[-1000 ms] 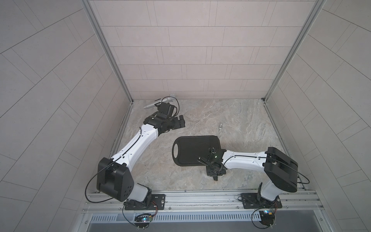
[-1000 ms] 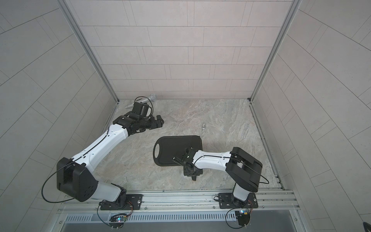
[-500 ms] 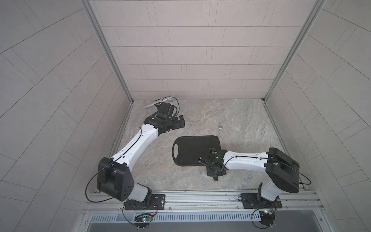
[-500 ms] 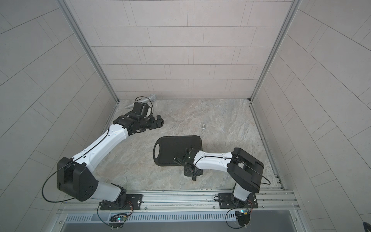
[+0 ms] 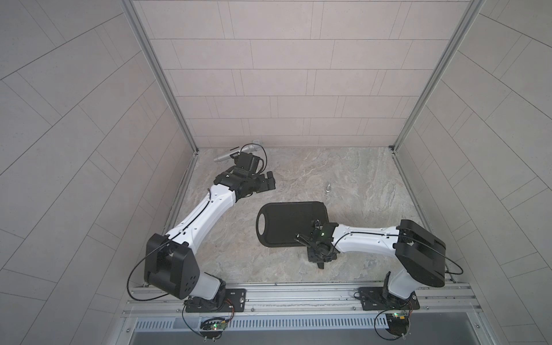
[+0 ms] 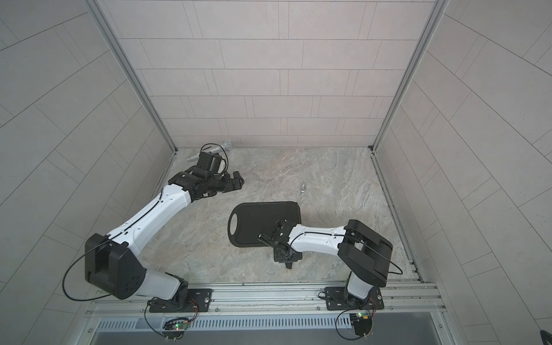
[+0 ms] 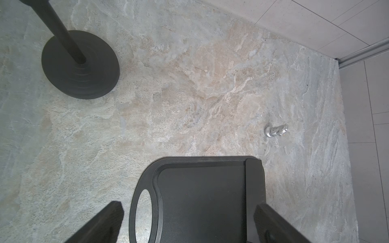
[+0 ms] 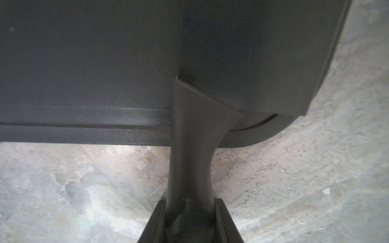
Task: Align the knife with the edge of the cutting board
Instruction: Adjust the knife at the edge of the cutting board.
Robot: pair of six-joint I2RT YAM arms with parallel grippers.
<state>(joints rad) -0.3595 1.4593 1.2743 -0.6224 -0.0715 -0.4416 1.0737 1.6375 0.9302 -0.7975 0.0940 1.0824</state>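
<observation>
Indoors, tiled walls [image 5: 283,74] enclose marbled stone [image 5: 358,179]; left fingers [image 7: 101,225] spread, right fingers [image 8: 224,227] pinch the knife [image 8: 189,157].

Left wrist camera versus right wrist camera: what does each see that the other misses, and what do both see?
Only the left wrist view shows the left gripper, open, the round black stand base, a small silver piece, and the handle-hole end of the cutting board. Only the right wrist view shows the right gripper shut on the handle of the knife. Both show the cutting board, the knife's blade lying on it at the end away from the hole, and the stone table.
</observation>
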